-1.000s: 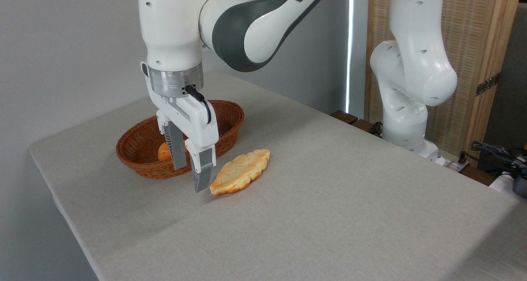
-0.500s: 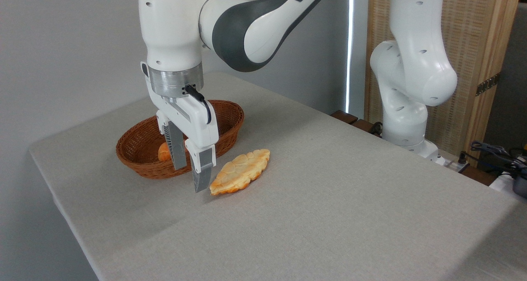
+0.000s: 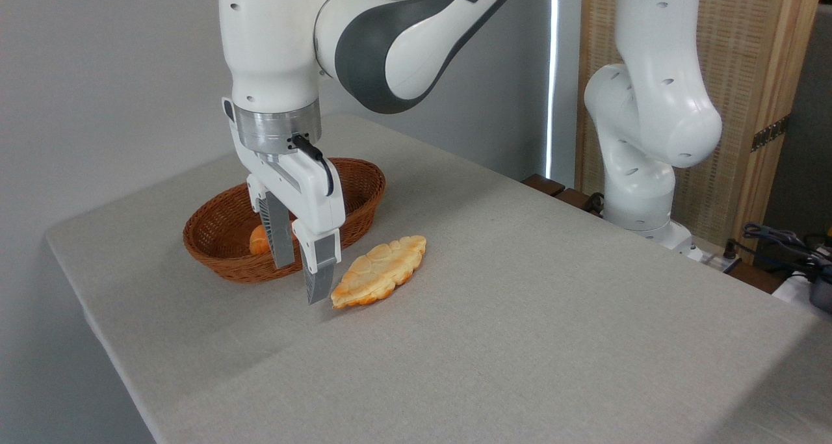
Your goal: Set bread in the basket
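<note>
A: Bread (image 3: pixel 379 271) position?
B: Flat on the table (image 3: pixel 520 314), just right of the basket (image 3: pixel 214 236), outside it.
A: Claw (image 3: pixel 300 281) state?
B: Parted, empty, hanging just left of the bread.

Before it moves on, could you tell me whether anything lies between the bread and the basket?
Nothing on the table does: it is bare between the bread and the basket. The open gripper hangs beside the bread.

The scene was evenly, softly lit and sharply focused; a faint shadow was cast on the table (image 3: pixel 455 340) at lower left.
</note>
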Robot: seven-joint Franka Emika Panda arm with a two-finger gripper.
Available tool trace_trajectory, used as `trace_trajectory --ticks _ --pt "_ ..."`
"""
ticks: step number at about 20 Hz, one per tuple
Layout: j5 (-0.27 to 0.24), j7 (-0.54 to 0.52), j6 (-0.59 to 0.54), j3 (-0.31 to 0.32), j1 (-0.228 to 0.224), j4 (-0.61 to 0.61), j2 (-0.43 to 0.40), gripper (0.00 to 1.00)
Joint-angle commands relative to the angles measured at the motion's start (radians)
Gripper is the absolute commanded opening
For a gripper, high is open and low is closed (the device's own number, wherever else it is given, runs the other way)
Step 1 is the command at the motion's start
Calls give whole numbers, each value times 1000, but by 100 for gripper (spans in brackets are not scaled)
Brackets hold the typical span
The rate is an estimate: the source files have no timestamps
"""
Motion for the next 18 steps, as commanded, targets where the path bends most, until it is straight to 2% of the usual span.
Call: trace_trajectory --ticks 1,7,12,18 --pt "-14 9 -16 10 -5 20 8 100" --pt "-14 16 -51 10 -3 9 0 100" --pt "-16 4 -55 8 -5 -72 -24 100" --pt "-28 -83 -55 5 -10 -134 -29 100"
